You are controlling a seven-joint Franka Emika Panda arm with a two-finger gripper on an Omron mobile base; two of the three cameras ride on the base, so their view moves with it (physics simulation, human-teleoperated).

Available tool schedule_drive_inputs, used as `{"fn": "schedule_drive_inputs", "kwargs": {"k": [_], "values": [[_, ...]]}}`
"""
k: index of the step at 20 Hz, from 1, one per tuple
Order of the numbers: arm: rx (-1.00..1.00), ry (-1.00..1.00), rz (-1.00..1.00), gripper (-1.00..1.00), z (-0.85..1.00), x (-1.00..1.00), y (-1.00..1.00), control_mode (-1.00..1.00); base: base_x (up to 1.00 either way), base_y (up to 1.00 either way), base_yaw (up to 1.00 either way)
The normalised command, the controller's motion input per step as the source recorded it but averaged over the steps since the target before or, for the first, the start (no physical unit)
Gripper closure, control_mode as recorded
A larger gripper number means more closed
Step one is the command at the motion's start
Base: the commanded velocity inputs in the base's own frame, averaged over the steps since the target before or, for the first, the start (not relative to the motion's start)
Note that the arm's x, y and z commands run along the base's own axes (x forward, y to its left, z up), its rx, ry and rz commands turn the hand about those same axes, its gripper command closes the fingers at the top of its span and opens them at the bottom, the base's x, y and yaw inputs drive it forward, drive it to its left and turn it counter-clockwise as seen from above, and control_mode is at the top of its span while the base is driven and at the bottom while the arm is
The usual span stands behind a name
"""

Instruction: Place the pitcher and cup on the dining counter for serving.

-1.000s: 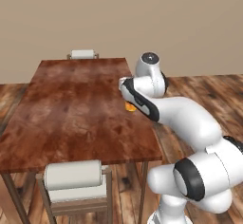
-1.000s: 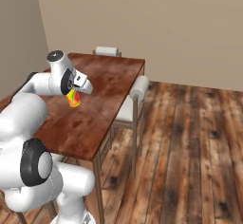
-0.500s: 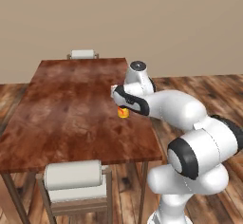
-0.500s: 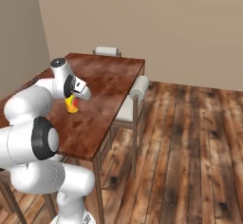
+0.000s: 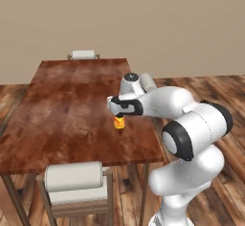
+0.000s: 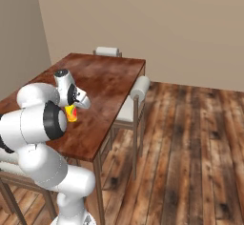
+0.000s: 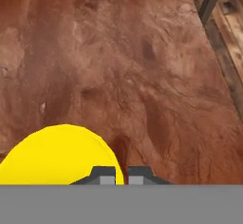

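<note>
The cup [image 5: 119,122], small and bright yellow, hangs from my gripper [image 5: 119,115], which is shut on its rim. It is low over the right half of the dining counter [image 5: 72,105], a glossy reddish-brown wood top. I cannot tell whether its base touches the wood. From the right base view the cup [image 6: 71,114] shows a red mark, just under the gripper [image 6: 75,106]. In the hand view the cup [image 7: 57,156] fills the lower left, with the fingertips [image 7: 103,175] pinched together at its edge. The pitcher is out of view.
A white-cushioned stool [image 5: 74,178] stands at the counter's near end and another [image 5: 83,54] at the far end. A third stool [image 6: 139,88] sits along the right side. Wood floor [image 6: 190,138] lies to the right, a beige wall behind.
My arm has swung left and down with the cup, from above the counter's right edge to low over the wood. The counter and stools have not shifted.
</note>
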Motion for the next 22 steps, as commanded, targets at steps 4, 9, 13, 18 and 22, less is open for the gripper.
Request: {"fn": "schedule_drive_inputs", "kwargs": {"k": [4, 9, 13, 18, 22], "values": [[0.02, 0.0, 0.0, 1.0, -0.38, 0.0, 0.0, -1.0, 0.0, 0.0, 0.0], [0.0, 0.0, 0.0, -1.0, 0.0, 0.0, 0.0, -1.0, 0.0, 0.0, 0.0], [0.0, 0.0, 0.0, -1.0, 0.16, 0.0, 0.0, -1.0, 0.0, 0.0, 0.0], [0.0, 0.0, 0.0, -1.0, 0.49, -0.03, -0.03, -1.0, 0.0, 0.0, 0.0], [0.0, 0.0, 0.03, -1.0, 0.59, -0.38, -0.17, -1.0, 0.0, 0.0, 0.0]]}}
